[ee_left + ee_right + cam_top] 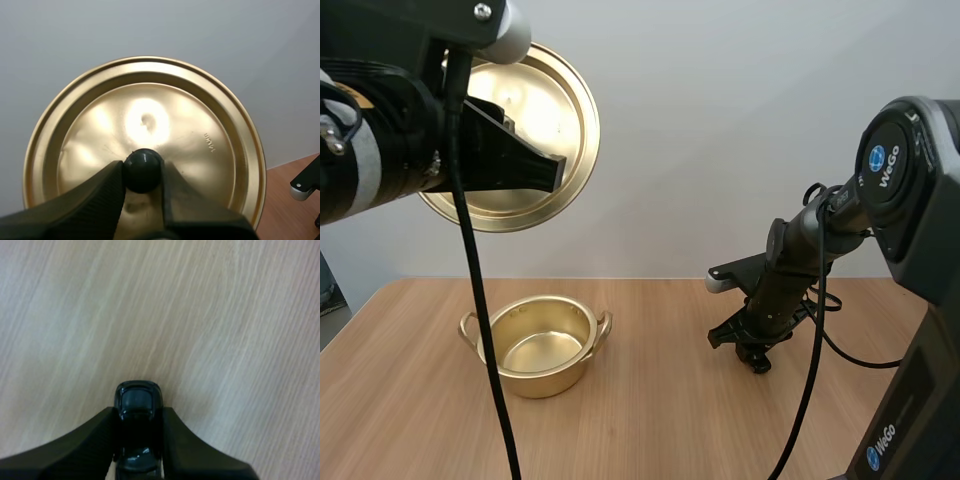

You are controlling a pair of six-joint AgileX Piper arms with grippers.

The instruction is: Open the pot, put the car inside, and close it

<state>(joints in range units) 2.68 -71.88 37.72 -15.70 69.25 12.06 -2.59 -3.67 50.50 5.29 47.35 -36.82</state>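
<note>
The car (pixel 138 401) is small, glossy and black, with a rounded roof and a greyish window. It sits pinched between the two fingers of the right hand (pixel 756 358), down close to the wooden tabletop (pixel 660 420) and well to the right of the pot (pixel 542 350). The pot is golden metal with two small side handles, and it stands open with its shiny floor showing. The left hand (pixel 143 176) is clamped on the black knob (pixel 143 167) of the golden lid (pixel 200 150), raised well above the pot
</note>
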